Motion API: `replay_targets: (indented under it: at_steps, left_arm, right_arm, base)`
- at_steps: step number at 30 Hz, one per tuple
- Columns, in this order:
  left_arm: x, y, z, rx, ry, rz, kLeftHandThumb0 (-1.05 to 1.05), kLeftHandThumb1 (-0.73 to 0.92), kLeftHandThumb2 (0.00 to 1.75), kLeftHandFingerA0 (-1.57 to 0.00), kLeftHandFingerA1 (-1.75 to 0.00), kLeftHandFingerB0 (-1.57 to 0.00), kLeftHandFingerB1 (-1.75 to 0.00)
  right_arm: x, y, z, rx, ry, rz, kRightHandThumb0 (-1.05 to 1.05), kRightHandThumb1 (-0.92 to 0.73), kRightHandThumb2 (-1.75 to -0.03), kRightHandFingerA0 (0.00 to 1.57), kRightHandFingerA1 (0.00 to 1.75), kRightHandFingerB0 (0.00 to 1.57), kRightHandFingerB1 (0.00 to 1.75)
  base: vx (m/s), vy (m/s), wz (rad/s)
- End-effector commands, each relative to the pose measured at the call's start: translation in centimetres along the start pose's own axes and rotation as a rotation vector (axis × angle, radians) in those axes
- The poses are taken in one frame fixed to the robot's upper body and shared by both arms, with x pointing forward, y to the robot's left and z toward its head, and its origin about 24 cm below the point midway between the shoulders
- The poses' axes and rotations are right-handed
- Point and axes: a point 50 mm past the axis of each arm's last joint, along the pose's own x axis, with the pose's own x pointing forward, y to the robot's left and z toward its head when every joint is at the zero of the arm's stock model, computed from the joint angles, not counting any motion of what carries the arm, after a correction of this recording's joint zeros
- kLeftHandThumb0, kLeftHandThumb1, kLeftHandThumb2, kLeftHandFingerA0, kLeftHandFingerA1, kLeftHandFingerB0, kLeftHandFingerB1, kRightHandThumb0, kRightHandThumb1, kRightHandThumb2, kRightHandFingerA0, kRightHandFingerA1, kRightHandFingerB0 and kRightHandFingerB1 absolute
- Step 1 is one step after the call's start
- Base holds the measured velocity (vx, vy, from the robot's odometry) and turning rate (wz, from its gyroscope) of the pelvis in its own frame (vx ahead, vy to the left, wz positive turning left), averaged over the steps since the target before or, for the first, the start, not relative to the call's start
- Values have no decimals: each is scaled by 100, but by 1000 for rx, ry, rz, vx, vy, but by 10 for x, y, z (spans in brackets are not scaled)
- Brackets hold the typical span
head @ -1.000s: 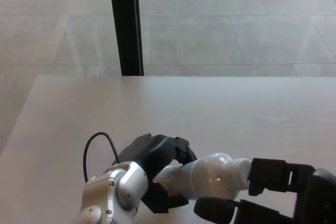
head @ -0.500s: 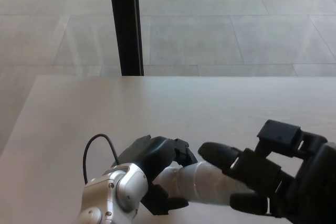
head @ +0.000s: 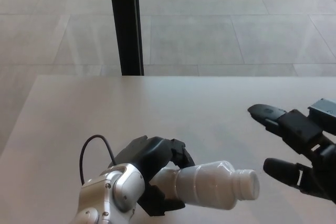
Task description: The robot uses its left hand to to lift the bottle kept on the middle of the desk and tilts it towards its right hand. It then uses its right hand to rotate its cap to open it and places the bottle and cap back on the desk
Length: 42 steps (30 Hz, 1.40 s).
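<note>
- The white bottle (head: 210, 186) is held in the left hand (head: 155, 169) at the near middle of the desk (head: 173, 108), lifted clear of the surface and tilted on its side with the neck pointing right.
- The black fingers of the left hand are wrapped around the bottle's base end, and a firm grip is suggested.
- The right hand (head: 299, 156) is seen at the near right edge, just beside the bottle's mouth but apart from it, with its fingers (head: 270, 113) spread wide and nothing held between them.
- Whether the cap sits on the neck cannot be told with certainty; the end of the neck appears pale and ringed.
- The step in hand is judged to be the cap rotation, with the right hand between turns.
- For the next move, the right hand would need to be brought back over the neck, closed on the cap and twisted, while the bottle is kept steady.
</note>
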Motion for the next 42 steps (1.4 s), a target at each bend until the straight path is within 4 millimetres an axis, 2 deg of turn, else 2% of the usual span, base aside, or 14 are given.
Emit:
replay_targets:
  at_steps: [1, 6, 16, 17, 20, 21, 22, 26, 30, 32, 33, 34, 41, 42]
  left_arm:
    - [-5, 17, -21, -32, 92, 76, -27, 44, 106, -81, -163, -83, -90]
    - [-4, 19, -19, -36, 70, 70, -27, 40, 112, -83, -167, -86, -92]
    - [-4, 19, -17, -60, 88, 79, -29, 41, 111, -83, -167, -83, -100]
    - [-3, 19, -18, -24, 82, 63, -29, 42, 114, -81, -169, -85, -100]
    - [-2, 19, -18, -33, 81, 51, -27, 45, 108, -78, -166, -84, -92]
    - [-3, 18, -18, -51, 85, 60, -27, 46, 105, -78, -164, -84, -90]
    - [-4, 17, -18, -30, 66, 59, -29, 45, 106, -80, -165, -83, -93]
    - [-5, 13, -18, -27, 68, 58, -38, 40, 105, -83, -168, -90, -93]
    - [-4, 8, -19, 14, 65, 24, -38, 51, 99, -76, -163, -82, -76]
    - [-5, 7, -18, 9, 65, 24, -29, 54, 101, -80, -157, -84, -85]
    - [-5, 7, -18, -3, 62, 25, -41, 49, 97, -79, -172, -85, -90]
    - [-5, 7, -18, -7, 57, 26, -28, 50, 100, -81, -161, -82, -84]
    - [-5, 4, -18, 12, 45, 28, -30, 49, 105, -81, -156, -83, -81]
    - [-4, 3, -18, 10, 41, 22, -29, 50, 104, -80, -157, -83, -87]
  right_arm:
    - [-49, 6, -40, 278, 685, 293, -70, -69, -61, 77, 124, 53, 43]
    - [-64, 18, -32, 353, 748, 471, -81, -70, -66, 65, 127, 50, 43]
    - [-72, 28, -27, 410, 834, 541, -82, -71, -65, 51, 140, 46, 42]
    - [-71, 29, -27, 423, 849, 541, -92, -61, -102, 59, 117, 40, 53]
    - [-69, 30, -27, 412, 850, 552, -91, -59, -102, 58, 114, 37, 51]
    - [-68, 30, -27, 398, 848, 561, -86, -67, -64, 40, 138, 42, 38]
    - [-64, 30, -26, 409, 843, 542, -92, -58, -99, 54, 114, 33, 48]
    - [-55, 29, -27, 424, 847, 507, -90, -57, -97, 53, 112, 32, 48]
    - [-41, 28, -29, 411, 842, 459, -91, -57, -97, 53, 115, 33, 47]
    - [-38, 27, -29, 408, 840, 455, -91, -57, -97, 52, 115, 33, 47]
    - [-35, 27, -29, 408, 835, 451, -90, -57, -97, 52, 115, 32, 47]
    - [-32, 27, -28, 415, 825, 434, -90, -56, -95, 54, 116, 34, 48]
    - [-22, 28, -22, 404, 802, 408, -82, -52, -94, 56, 114, 31, 47]
    - [-21, 28, -20, 413, 795, 395, -75, -62, -58, 38, 154, 44, 34]
  base:
    - [0, 0, 0]
    - [0, 0, 0]
    - [0, 0, 0]
    - [0, 0, 0]
    - [0, 0, 0]
    - [0, 0, 0]
    - [0, 0, 0]
    - [0, 0, 0]
    - [0, 0, 0]
    - [0, 0, 0]
    - [0, 0, 0]
    - [0, 0, 0]
    - [0, 0, 0]
    - [0, 0, 0]
